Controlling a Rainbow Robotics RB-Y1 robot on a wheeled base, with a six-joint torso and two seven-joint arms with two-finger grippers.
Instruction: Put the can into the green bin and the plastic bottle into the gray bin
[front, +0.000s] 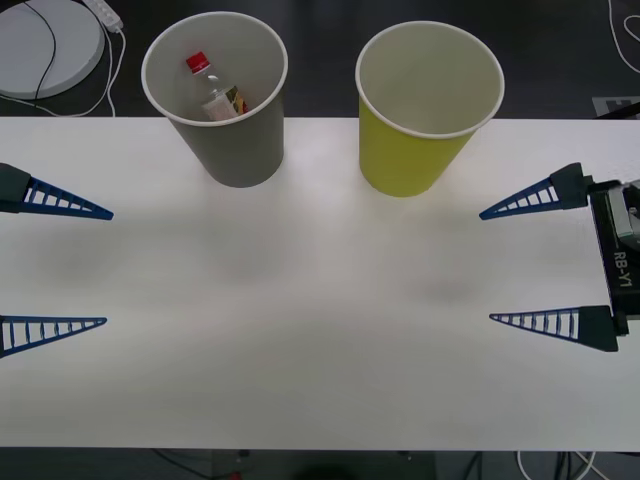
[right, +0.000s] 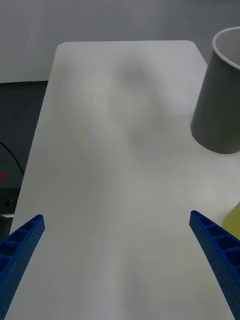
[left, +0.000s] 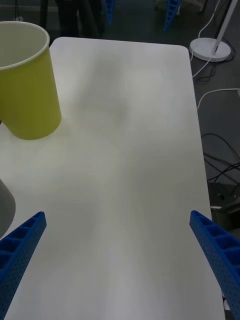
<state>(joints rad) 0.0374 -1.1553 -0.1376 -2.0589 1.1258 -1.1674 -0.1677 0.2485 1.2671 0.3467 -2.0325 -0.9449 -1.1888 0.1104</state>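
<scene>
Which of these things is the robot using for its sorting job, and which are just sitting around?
For the job:
- gray bin, with the plastic bottle already inside it
- green bin
- left gripper and right gripper, both open above the table's sides

Just there:
- white table
- round white base and cables on the floor behind
</scene>
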